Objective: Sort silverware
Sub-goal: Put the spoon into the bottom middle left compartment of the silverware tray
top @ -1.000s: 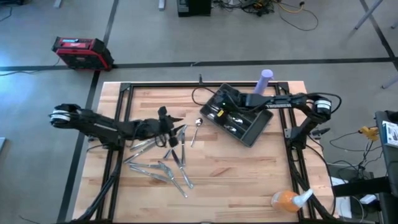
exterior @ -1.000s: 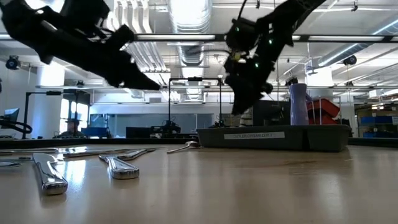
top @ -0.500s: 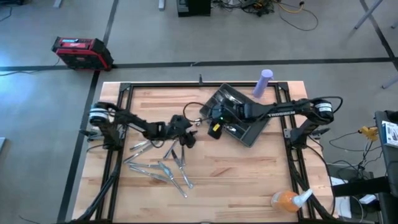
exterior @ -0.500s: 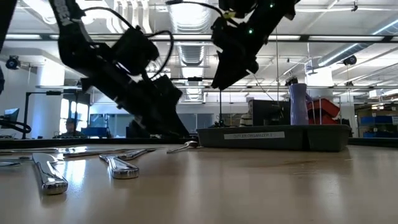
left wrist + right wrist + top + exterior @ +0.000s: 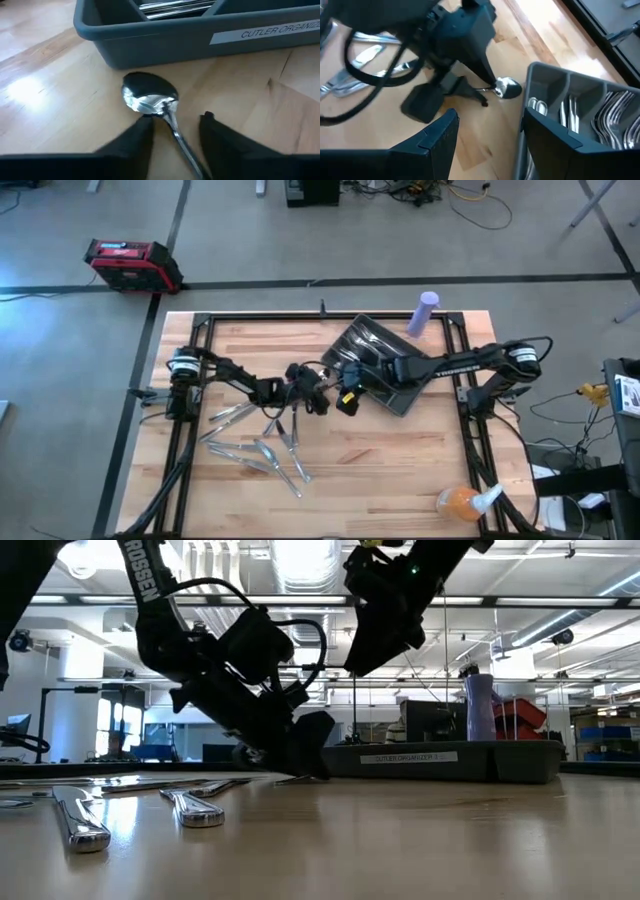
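Left gripper (image 5: 174,134), fingers spread, straddles the handle of a spoon (image 5: 150,98) lying on the surface beside the tray (image 5: 165,40), while the right gripper (image 5: 487,127) hovers open above.

Even overhead light is cast across the table (image 5: 380,450); ceiling lamps (image 5: 305,560) are blown out, and arms are rendered as backlit silhouettes.

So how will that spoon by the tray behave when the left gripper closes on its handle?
The spoon looks like stiff polished metal, so it probably won't bend but may slip. It lies flat on the table, handle between the left gripper fingers, so the bowl end may droop when lifted.
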Robot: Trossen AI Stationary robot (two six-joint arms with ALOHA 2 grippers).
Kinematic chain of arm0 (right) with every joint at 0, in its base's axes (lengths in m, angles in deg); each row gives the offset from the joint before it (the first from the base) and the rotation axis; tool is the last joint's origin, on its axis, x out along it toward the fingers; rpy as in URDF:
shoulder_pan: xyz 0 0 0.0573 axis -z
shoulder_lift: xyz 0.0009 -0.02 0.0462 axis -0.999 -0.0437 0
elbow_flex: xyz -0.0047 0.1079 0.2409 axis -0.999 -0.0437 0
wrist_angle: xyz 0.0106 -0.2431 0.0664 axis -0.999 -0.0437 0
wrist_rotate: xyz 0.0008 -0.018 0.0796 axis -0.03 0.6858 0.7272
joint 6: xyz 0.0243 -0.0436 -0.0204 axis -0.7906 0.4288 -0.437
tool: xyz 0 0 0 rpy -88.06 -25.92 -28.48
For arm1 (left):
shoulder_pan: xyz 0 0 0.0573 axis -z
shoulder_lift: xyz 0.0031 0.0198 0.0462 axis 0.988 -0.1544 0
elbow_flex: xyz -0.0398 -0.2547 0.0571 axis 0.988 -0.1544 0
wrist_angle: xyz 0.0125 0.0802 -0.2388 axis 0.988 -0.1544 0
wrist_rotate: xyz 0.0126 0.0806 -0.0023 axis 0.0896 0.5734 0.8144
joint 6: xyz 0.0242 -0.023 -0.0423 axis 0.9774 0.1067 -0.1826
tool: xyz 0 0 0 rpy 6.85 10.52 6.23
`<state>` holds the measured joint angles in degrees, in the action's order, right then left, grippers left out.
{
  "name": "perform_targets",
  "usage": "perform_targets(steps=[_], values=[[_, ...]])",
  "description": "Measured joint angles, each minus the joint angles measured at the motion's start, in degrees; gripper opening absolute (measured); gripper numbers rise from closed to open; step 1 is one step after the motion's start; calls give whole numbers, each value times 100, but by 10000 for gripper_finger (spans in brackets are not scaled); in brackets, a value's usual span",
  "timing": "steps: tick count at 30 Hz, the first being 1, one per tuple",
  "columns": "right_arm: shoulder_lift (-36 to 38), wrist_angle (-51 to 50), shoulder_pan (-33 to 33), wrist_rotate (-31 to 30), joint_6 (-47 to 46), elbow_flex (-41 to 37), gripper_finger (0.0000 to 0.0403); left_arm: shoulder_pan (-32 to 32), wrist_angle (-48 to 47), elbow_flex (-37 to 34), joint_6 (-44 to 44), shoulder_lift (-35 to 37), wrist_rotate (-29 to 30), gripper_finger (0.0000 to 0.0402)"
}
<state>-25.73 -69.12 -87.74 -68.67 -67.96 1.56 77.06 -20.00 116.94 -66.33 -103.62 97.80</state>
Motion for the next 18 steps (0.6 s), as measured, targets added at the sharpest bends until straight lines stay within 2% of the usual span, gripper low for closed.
perform_targets(steps=[2, 4, 8, 11, 14, 18], values=[[10, 10, -29, 0, 1, 2, 200, -2, -24, -27, 152, 63, -117, 50], [10, 24, -45, 4, 60, 2, 200, 49, -177, -120, 347, 270, -275, 15], [3, 68, -150, -3, 646, -50, 199, 174, -499, -578, 653, 860, -538, 5], [-116, 379, -266, 11, 1248, -208, 199, 175, -248, -1126, 808, 1350, -1016, 4], [-325, 855, -300, 18, 1768, -378, 199, 144, 456, -1740, 970, 1790, -1568, 3], [-604, 1375, -313, -1, 2421, -522, 199, 124, 2110, -2489, 1444, 2301, -2040, 2]])
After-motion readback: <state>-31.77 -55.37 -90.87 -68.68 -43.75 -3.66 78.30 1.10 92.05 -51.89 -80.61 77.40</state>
